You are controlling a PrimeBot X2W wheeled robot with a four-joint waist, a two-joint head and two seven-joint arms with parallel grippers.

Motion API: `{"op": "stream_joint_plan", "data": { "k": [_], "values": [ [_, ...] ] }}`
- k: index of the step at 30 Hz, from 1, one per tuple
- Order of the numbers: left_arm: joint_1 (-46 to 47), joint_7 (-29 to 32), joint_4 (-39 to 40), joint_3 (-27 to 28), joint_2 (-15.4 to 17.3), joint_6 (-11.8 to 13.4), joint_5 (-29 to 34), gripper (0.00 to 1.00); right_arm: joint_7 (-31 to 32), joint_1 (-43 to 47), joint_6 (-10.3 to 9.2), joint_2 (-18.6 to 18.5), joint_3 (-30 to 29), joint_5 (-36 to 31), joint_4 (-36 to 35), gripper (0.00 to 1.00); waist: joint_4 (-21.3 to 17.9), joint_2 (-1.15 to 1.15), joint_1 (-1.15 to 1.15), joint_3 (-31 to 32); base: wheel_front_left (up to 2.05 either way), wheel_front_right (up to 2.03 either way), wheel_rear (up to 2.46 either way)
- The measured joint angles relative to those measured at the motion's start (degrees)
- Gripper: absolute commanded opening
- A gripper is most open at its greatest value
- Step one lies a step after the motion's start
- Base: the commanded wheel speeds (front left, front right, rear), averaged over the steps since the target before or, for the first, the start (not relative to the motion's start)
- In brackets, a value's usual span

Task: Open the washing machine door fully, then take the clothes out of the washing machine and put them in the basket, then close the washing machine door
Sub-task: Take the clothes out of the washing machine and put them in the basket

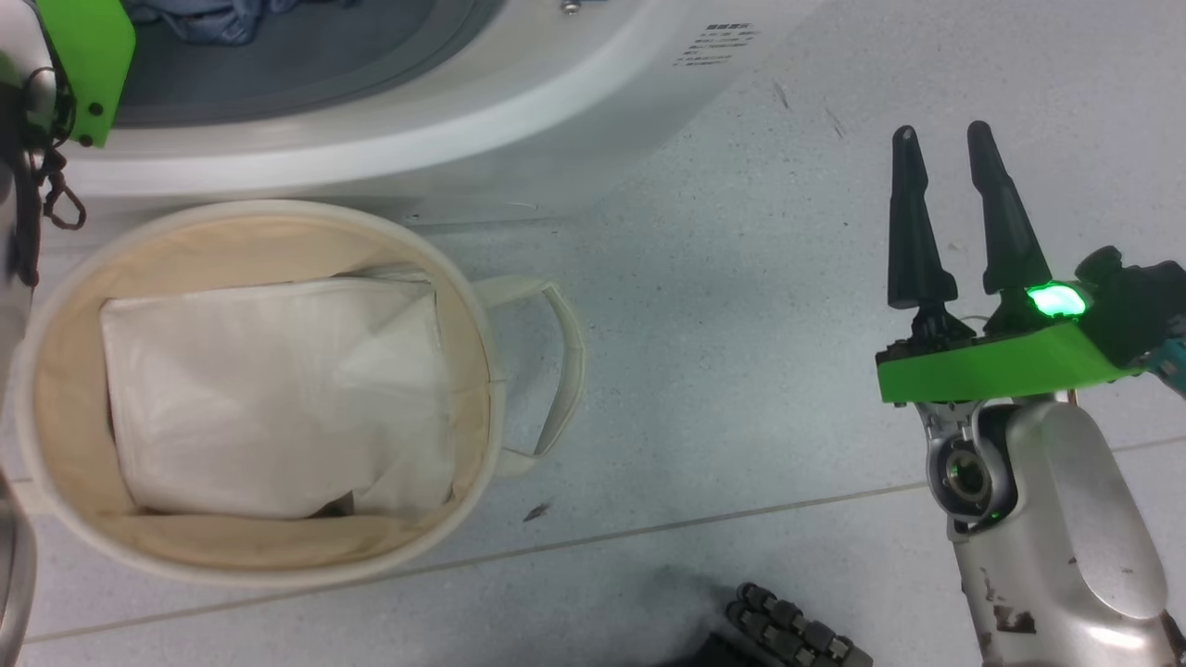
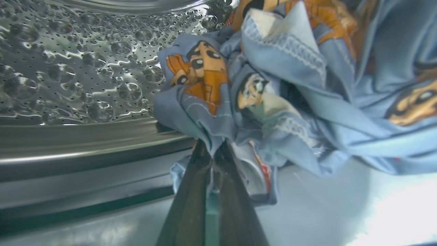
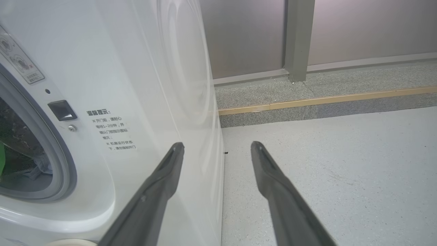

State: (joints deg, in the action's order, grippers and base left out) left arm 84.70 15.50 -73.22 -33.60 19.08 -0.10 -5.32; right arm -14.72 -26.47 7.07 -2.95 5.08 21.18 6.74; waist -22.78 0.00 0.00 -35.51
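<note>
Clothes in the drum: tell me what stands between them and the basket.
Nothing visible blocks the way. The left gripper is shut on the clothes, and the basket stands open on the floor before the washing machine; a folded white sheet lies inside.

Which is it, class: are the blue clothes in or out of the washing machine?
In. The clothes lie bunched at the mouth of the drum, the left fingers shut on a fold.
</note>
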Motion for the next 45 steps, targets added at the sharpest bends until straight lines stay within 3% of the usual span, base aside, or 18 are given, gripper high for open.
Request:
{"op": "stream_joint_plan", "data": {
  "k": [7,13,27,34,39,45],
  "values": [
    [-0.26,-0.34,-0.45,-0.47,0.01,-0.56,-0.94,0.00,0.01,-0.13,0.00,0.00,0.01,0.19,0.52,1.00,0.06,0.00,0.00,0.59,0.00,0.00,0.00],
    [-3.66,-4.57,-1.04,0.11,-0.32,-1.03,-3.08,0.00,0.01,-0.11,0.00,0.00,0.02,0.19,1.20,1.00,0.43,0.00,0.00,2.80,0.00,0.00,0.00],
    [-16.60,-19.15,0.74,5.10,-3.55,-6.58,-13.21,0.00,0.01,3.61,0.00,-0.01,0.64,-2.53,5.63,1.00,2.56,0.00,0.00,12.82,0.00,0.00,0.00],
    [-23.86,-27.16,7.55,4.74,-4.49,-7.05,-16.96,0.00,0.01,5.56,0.00,-0.01,0.42,-4.23,7.60,1.00,4.64,0.00,0.00,18.60,0.00,0.00,0.00],
    [-31.96,-28.98,21.28,-0.29,-4.60,-7.05,-24.77,0.00,0.01,6.64,0.00,-0.03,1.14,-5.23,9.12,1.00,6.41,0.00,-0.01,22.53,0.00,0.00,0.00],
    [-41.09,-29.72,34.56,-1.60,2.11,-7.47,-29.97,0.00,0.01,7.15,0.00,-0.03,1.68,-5.90,10.37,1.00,8.35,0.00,-0.01,26.46,0.00,0.00,0.00]
  ]
}}
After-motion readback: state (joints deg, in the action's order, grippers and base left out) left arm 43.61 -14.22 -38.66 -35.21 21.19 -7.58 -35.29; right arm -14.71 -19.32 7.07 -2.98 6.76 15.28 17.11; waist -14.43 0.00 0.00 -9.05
